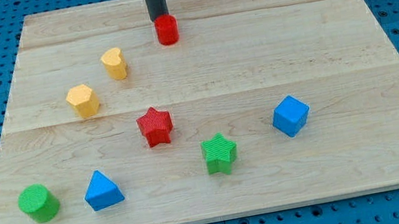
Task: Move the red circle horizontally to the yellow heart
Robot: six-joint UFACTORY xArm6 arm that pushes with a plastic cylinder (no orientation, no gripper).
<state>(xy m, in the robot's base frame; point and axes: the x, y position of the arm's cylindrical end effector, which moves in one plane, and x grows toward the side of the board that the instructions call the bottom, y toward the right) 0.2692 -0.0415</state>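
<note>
You see a bright, evenly lit view with no glare. Light falls from above, so each block casts only a small soft shadow on the pale wooden worktop [320, 49]. Focus is sharp throughout, edges slightly skewed by perspective.

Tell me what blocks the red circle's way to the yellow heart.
Nothing visible does. My tip sits just above the red circle in the view, and bare board separates it from the yellow heart toward the view's left.

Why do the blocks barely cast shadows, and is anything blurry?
Camera view: light is soft and even, so the red star and blue cube show only faint shadows; no glare on the board; blocks are sharp; my tip sits just above the red circle.
</note>
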